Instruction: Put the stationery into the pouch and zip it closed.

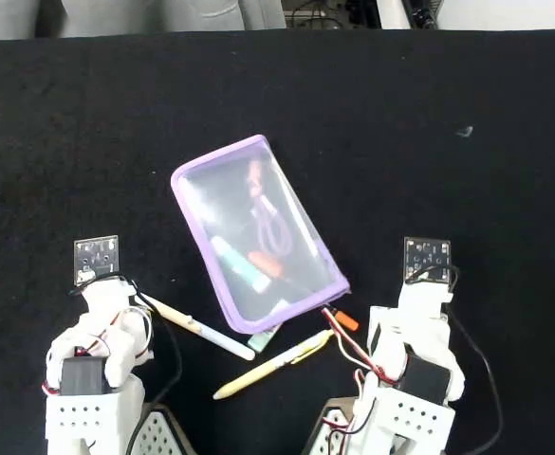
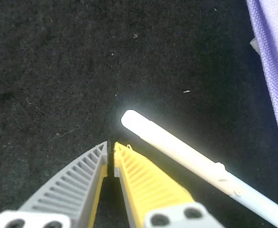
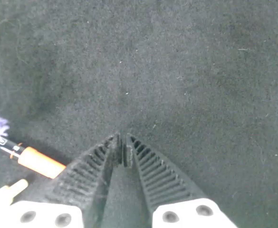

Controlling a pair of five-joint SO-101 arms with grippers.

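The pouch [image 1: 222,154], clear-sided with purple trim, is lying tilted in the middle of the black table [image 1: 467,190], and several pieces of stationery are showing through its clear face (too blurred to name each one). At its near end a pale green piece [image 1: 263,338] is sitting right against the trim. Just beyond that end, three pens are lying loose on the cloth: the white pen [image 1: 201,329] is angling off toward the left arm, the yellow pen [image 1: 272,365] is lying slantwise between the two arms, and the orange-capped pen [image 1: 345,320] is resting just beside the pouch's near corner, on the right arm's side.

The left gripper [image 2: 111,148] is hanging low over the cloth, clenched on nothing, its tips meeting just beside the white pen's rounded end. The right gripper [image 3: 122,140] is likewise pinched together and holding nothing, over bare cloth, with the orange-capped pen lying near it.
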